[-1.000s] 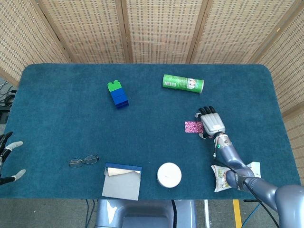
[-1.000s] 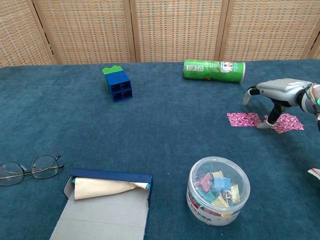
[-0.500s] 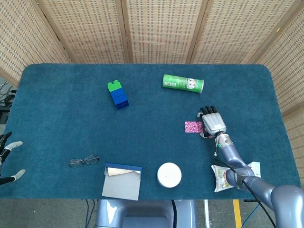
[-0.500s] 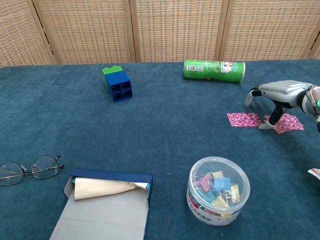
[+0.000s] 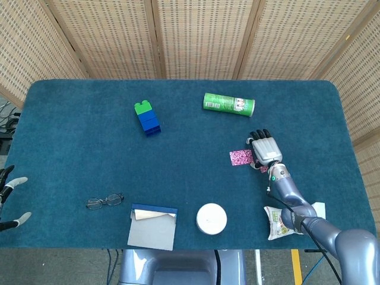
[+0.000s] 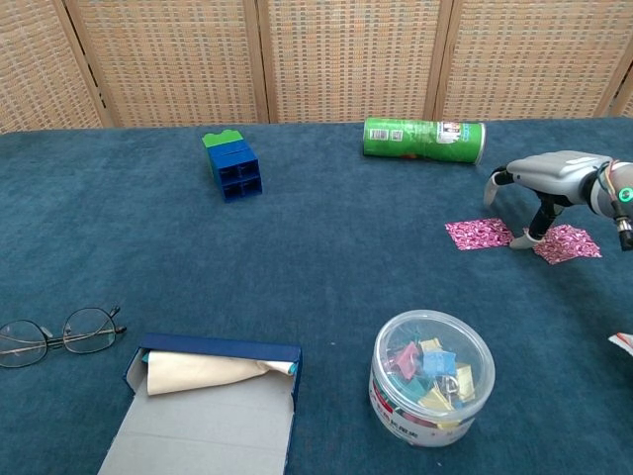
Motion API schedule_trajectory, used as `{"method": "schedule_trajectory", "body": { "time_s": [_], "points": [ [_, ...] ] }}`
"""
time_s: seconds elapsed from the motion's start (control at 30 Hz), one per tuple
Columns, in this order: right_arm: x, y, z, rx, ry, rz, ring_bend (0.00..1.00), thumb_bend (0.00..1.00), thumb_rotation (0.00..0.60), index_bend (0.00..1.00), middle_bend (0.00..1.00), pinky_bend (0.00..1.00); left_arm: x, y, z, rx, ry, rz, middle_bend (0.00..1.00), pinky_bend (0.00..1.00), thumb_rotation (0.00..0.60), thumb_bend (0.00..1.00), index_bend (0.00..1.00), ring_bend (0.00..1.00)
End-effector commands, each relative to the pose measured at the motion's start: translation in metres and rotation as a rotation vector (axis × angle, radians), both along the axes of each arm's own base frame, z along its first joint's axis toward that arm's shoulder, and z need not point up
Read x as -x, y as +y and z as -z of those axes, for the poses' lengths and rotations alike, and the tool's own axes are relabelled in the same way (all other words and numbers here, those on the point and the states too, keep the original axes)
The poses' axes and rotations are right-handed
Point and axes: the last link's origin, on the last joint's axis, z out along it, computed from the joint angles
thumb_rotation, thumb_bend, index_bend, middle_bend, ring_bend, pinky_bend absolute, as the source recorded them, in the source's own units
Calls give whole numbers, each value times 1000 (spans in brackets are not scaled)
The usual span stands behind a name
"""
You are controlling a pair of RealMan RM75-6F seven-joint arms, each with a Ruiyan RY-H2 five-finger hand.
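My right hand (image 5: 265, 151) (image 6: 550, 176) arches over the table's right side, fingers spread and pointing down. Its fingertips touch the cloth between two pink patterned squares. One pink square (image 5: 240, 157) (image 6: 479, 234) lies just left of the hand. The other pink square (image 6: 567, 243) lies under the hand on its right and is mostly hidden in the head view. Nothing is held. My left hand (image 5: 12, 202) shows only at the far left edge of the head view, off the table, fingers apart and empty.
A green can (image 5: 229, 104) (image 6: 423, 138) lies on its side behind the right hand. Blue-and-green blocks (image 5: 146, 117) (image 6: 231, 165) stand at centre left. Glasses (image 5: 104, 201) (image 6: 54, 332), an open blue box (image 5: 153, 225) (image 6: 213, 401), a tub of clips (image 5: 211, 218) (image 6: 433, 377) and a snack packet (image 5: 276, 222) line the near edge.
My right hand has shifted slightly toward the far side of the table. The left pink square has slid a little to the left. The left hand has not moved.
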Motion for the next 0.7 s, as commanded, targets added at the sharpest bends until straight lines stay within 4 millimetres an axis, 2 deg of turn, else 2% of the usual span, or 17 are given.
{"method": "schedule_trajectory", "body": {
  "time_s": [0.03,0.7],
  "points": [
    [0,2,-1,-4,1,-2,0,260,600,257,111,0,0,0,0,1,0,2,33,36,600,179,224,0],
    [-12,4,2,-22,-11,-4,0,260,600,313,120,0,3,-1,0,-2,-4,-3,33,36,600,179,224,0]
  ]
}}
